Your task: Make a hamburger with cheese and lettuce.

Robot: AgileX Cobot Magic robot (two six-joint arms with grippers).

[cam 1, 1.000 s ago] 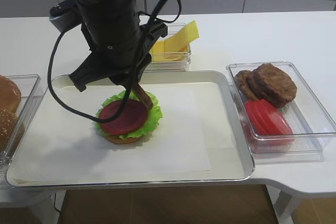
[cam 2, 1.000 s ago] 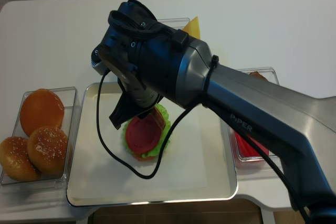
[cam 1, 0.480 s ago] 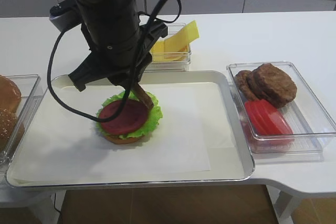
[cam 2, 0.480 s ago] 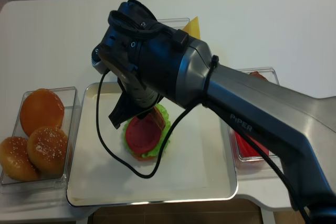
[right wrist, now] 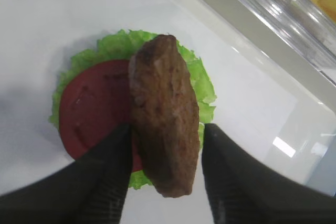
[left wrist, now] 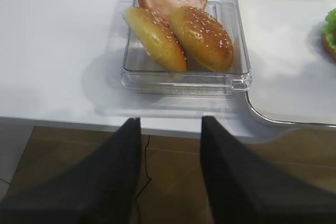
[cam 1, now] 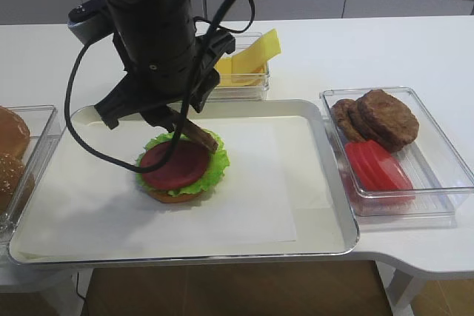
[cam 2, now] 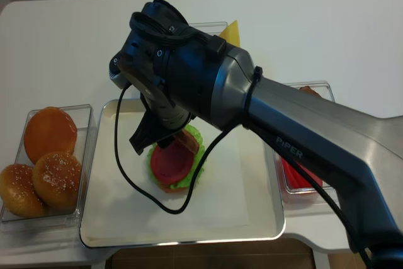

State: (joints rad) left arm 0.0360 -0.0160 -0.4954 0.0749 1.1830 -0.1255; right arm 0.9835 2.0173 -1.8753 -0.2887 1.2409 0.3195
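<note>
The right tool [right wrist: 165, 179] has just spread its two dark fingers [right wrist: 107, 171]: half a second ago the brown round patty [right wrist: 164, 114] stood steeply on edge between them, and now it has tipped lower, leaning across the stack. In the wrist view a gap shows on each side of the patty, so the fingers appear to have let go, though contact low down cannot be ruled out. In my judgement the patty is being released onto the hamburger and has not yet settled flat.

Containers, largest first:
- Large rectangular metal tray [cam 1: 326, 220], lined with white paper, on the white table [cam 1: 415, 49]. It holds the partly built hamburger [cam 1: 180, 172]: tan bun base, frilly bright-green lettuce [cam 1: 215, 164], round red tomato slice [cam 1: 172, 164], with the patty propped on its far edge.
- Clear plastic box [cam 1: 444, 183] right of the tray: spare brown patties [cam 1: 381, 118] at the back, red tomato slices [cam 1: 378, 168] in front.
- Clear plastic box [left wrist: 184, 80] left of the tray: three tan bun halves [left wrist: 202, 38], two of them seeded.
- Small clear box [cam 1: 244, 88] behind the tray: thin yellow-orange cheese slices [cam 1: 255, 53], one standing up over the rim.

No cheese is on the stack yet.

The left tool [left wrist: 170, 171] hangs past the table edge by the bun box, fingers apart, holding nothing.
</note>
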